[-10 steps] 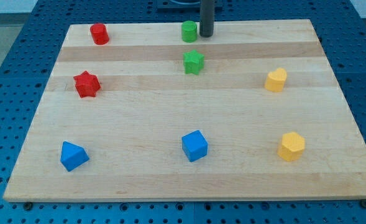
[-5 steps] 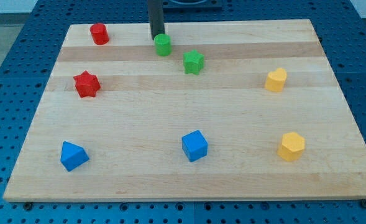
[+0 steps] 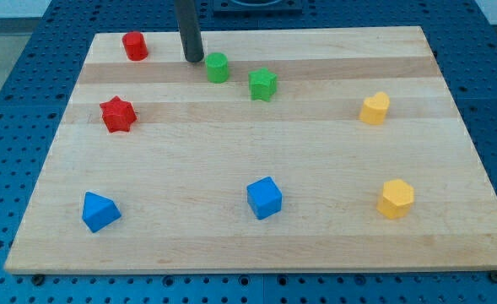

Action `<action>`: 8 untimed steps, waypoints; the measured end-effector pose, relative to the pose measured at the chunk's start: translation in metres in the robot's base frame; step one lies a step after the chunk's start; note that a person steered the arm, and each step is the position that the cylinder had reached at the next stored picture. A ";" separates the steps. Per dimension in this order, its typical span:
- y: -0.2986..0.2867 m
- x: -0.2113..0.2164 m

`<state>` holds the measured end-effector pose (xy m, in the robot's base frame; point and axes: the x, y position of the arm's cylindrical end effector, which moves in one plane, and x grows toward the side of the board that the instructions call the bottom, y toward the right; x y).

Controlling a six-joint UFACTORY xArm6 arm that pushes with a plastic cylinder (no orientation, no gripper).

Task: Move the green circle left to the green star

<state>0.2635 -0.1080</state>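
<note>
Your arm carries no jaws at all, so nothing opens, closes or holds anything: it ends in a straight dark rod, and my tip (image 3: pixel 194 60) rests on the wooden board (image 3: pixel 316 169) near the view's top, left of centre. The tip stands just beside the green circle (image 3: pixel 218 67), on that block's upper-left side; you can see a thin strip of wood between them, so they look apart rather than touching, though the gap is slim.

The green circle, a short upright cylinder, sits to the view's left of the green star (image 3: pixel 263 84) and a little higher in the view. The two are near each other but not in contact, with bare wood between them.

Further to the view's left of the tip you find the red cylinder (image 3: pixel 134 46), close to the board's top-left corner. Below it, on the left side, lies the red star (image 3: pixel 118 114).

Along the view's bottom, the blue wedge-like block (image 3: pixel 99 211) sits at the left and the blue cube (image 3: pixel 264 198) near the middle. On the right side you have two yellow blocks, well apart from the tip: the upper yellow block (image 3: pixel 375 108) and the lower yellow hexagonal block (image 3: pixel 396 198).

The board lies on a blue perforated table (image 3: pixel 12 127)
</note>
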 end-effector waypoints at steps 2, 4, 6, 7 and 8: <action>0.012 0.038; 0.016 0.028; 0.032 -0.003; 0.038 0.008; 0.038 0.022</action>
<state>0.2858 -0.0698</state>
